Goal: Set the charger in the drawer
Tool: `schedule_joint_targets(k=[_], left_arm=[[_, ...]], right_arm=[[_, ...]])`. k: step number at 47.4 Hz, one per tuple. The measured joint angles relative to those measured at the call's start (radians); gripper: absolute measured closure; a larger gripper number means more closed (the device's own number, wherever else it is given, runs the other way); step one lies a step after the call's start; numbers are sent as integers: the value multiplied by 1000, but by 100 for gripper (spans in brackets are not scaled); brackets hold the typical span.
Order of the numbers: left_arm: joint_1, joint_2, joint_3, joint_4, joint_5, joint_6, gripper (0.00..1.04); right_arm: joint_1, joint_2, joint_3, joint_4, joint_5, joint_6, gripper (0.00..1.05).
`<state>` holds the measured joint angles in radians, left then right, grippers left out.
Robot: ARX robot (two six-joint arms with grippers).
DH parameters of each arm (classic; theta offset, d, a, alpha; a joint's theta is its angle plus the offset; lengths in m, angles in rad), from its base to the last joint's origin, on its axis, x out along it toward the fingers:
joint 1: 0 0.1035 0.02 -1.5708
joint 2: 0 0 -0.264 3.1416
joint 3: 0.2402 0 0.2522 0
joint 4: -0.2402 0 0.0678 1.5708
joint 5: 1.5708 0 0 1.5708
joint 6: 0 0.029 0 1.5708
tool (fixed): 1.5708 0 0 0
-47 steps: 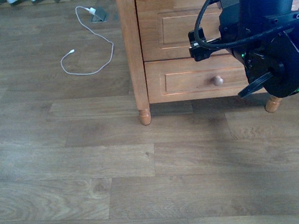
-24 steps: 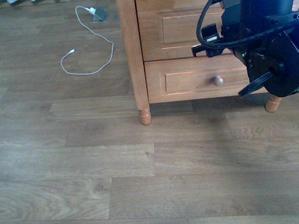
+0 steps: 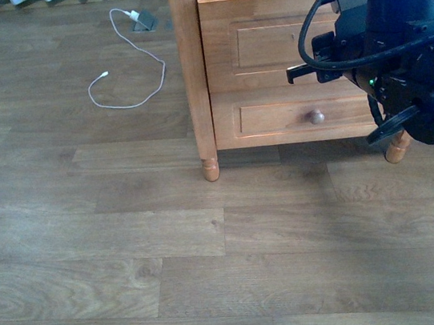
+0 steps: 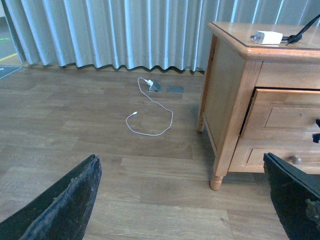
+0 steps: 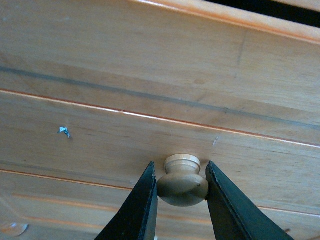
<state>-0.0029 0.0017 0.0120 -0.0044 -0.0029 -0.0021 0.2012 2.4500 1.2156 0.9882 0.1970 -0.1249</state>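
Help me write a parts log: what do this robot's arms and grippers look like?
The right arm is bulky matte-black housing with rounded joints, a screwed bracket, a thick looping black cable and a small green light. The right gripper has smooth dark tapering fingers; the left gripper has dark, scuffed, grey-worn ones.

A thin white cable [image 3: 161, 63] is seen lying in a loose loop on the grey-brown wood-plank floor [image 3: 132, 247], to the left of a light-wood chest of drawers [image 3: 191, 69] in the front view. Its white plug [image 3: 132, 15] is found at a small grey floor socket [image 3: 143, 21] (close to the hem of the pale pleated curtains [image 4: 125, 35]). The chest's shorter lower drawer [image 3: 275, 114] is shown shut, with a round brownish knob [image 3: 316, 117] fixed to its front. The chest is carried on turned wooden feet [image 3: 210, 168].
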Motion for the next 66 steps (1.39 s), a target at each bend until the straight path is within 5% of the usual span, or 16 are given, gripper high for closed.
schedule_joint_targets(k=[35, 48, 58, 66], left_arm=[[0, 0, 0, 0, 0, 0, 6], [0, 0, 0, 0, 0, 0, 6], [0, 0, 0, 0, 0, 0, 6], [0, 0, 0, 0, 0, 0, 6]], right_arm=[[-16, -401, -765, 211, -194, 120, 82], [-77, -636, -877, 154, -226, 147, 41], [-198, -993, -929, -119, -289, 226, 8], [-274, -1322, -935, -353, -344, 267, 8]])
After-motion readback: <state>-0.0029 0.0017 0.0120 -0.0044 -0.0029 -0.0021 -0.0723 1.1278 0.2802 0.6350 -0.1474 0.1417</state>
